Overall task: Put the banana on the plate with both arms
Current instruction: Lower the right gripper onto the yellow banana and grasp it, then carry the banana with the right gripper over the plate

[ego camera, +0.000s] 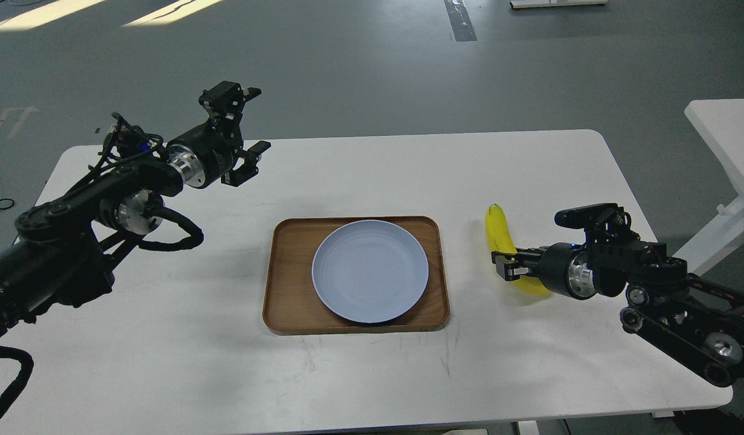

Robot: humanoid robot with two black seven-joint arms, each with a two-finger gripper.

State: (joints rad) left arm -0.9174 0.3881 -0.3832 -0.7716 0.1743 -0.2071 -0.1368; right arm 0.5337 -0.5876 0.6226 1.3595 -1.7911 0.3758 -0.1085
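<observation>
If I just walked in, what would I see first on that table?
First, the bright yellow curved banana held just above the white table, right of centre, with the right gripper's black fingers closed around its middle. Next, the round pale blue plate, empty, sitting on a brown wooden tray in the middle. The left gripper hangs open above the table's far left.

Head view, high, probably facing table [166, 362].

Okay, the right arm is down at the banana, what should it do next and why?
Probably move the right gripper over to the plate: its fingers already hold the banana, which is just above the table right of the empty plate. The left gripper hangs open, far off.
</observation>
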